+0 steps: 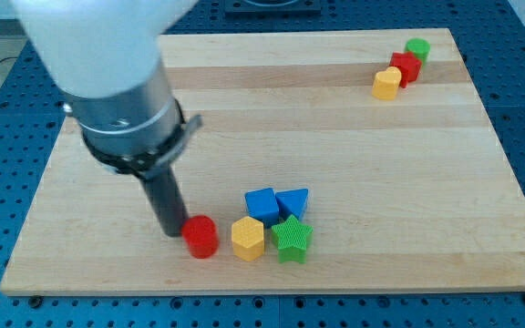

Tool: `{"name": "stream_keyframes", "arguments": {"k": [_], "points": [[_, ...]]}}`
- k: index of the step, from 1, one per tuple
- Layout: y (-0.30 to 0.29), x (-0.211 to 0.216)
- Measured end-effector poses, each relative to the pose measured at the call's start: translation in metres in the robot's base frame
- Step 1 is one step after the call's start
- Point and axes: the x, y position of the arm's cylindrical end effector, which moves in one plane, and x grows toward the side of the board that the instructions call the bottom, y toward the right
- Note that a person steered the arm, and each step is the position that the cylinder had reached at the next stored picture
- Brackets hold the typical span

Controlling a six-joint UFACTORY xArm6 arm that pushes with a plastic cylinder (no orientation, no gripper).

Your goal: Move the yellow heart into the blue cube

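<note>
The yellow heart (386, 83) lies near the view's top right corner of the wooden board, touching a red block (406, 67). The blue cube (261, 204) sits low in the middle of the board, in a cluster with a blue triangle (293, 200), a yellow hexagon (248, 238) and a green star (292, 239). My tip (172, 233) is at the view's lower left, right beside a red cylinder (200, 236) on its left. The tip is left of the blue cube and far from the yellow heart.
A green cylinder (417, 49) stands just above and right of the red block at the view's top right. The large arm body (108, 64) covers the board's upper left. The board's bottom edge (272, 284) is close below the cluster.
</note>
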Motion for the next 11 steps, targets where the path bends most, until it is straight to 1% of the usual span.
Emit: {"name": "stream_keyframes", "arguments": {"k": [1, 2, 3, 4, 5, 6, 7, 8, 9, 10, 11], "points": [[0.023, 0.007], [0.017, -0.013], [0.019, -0.061], [0.082, -0.082], [0.191, -0.083], [0.295, -0.114], [0.354, -0.162], [0.360, -0.212], [0.334, -0.237], [0.259, -0.236], [0.158, -0.219]]}}
